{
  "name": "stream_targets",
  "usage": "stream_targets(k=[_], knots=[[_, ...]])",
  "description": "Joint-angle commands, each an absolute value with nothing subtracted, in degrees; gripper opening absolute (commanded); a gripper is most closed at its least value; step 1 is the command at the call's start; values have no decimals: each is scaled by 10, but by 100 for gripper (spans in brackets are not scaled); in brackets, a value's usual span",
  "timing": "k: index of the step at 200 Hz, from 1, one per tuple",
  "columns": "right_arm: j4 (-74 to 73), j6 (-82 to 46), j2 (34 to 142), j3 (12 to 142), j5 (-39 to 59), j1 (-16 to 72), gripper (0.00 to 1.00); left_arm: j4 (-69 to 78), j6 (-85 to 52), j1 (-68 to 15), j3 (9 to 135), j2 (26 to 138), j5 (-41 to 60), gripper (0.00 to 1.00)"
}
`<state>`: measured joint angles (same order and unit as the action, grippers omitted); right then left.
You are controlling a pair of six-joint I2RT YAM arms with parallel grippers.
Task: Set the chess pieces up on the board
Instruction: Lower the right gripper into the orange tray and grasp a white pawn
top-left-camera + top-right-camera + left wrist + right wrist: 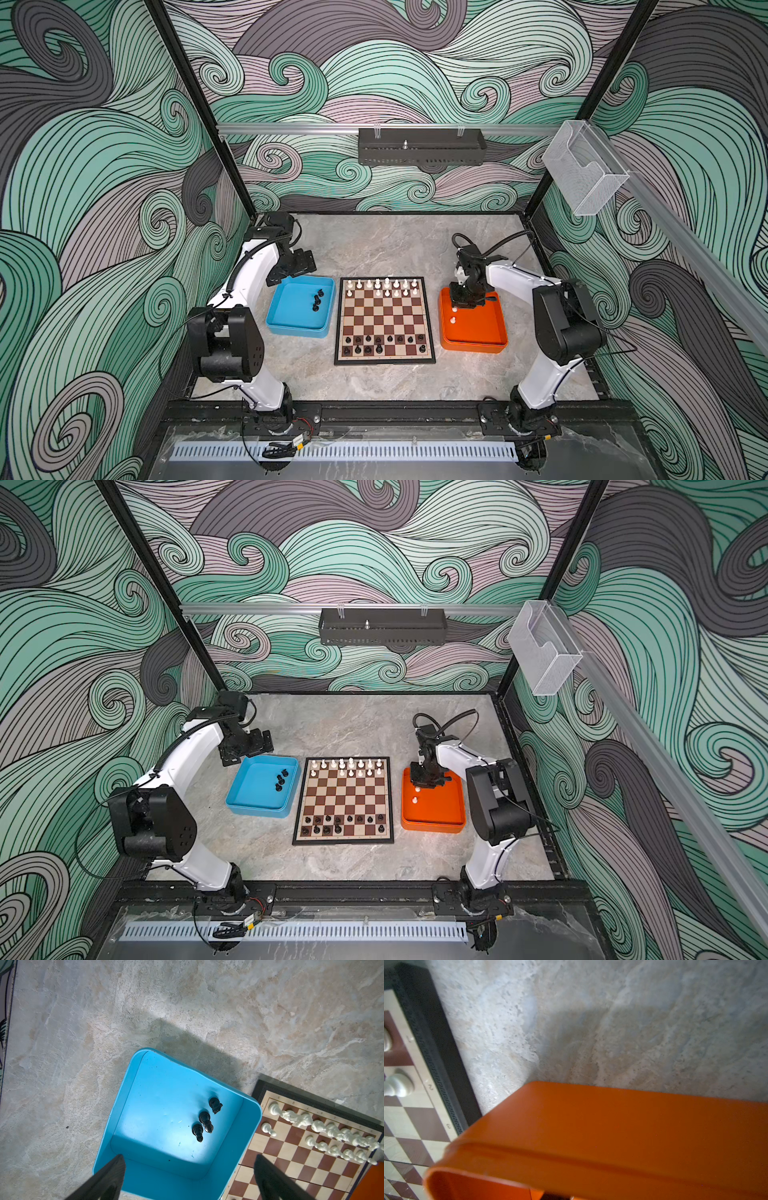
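The board (385, 320) lies mid-table between two trays. White chess pieces (386, 286) stand on its far rows and black ones (380, 345) stand on its near rows. Three black pieces (204, 1122) stand in the blue tray (291, 328). Two white pieces (453, 320) sit in the orange tray (473, 345). My left gripper (189, 1178) hangs open and empty over the blue tray's far left corner. My right gripper (467, 301) reaches down into the orange tray's far left corner. Its jaws are hidden, so any hold on a piece cannot be made out.
The marble tabletop (374, 249) stretches behind the board. A black perforated holder (422, 147) hangs on the back rail. A light grey mesh box (584, 170) is fixed to the right rail. Both arm bases stand at the front edge.
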<state>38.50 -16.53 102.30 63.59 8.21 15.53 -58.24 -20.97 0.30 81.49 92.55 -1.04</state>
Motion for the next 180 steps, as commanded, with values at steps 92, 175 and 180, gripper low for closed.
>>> stream_targets(k=[92, 175, 180], knots=[[403, -163, 1010, 654, 83, 165, 11, -580, -205, 7, 811, 931, -9, 99], [459, -143, 967, 696, 58, 182, 11, -578, -204, 7, 809, 927, -9, 99], [462, -141, 965, 700, 59, 186, 11, -578, -205, 8, 809, 928, -9, 99]])
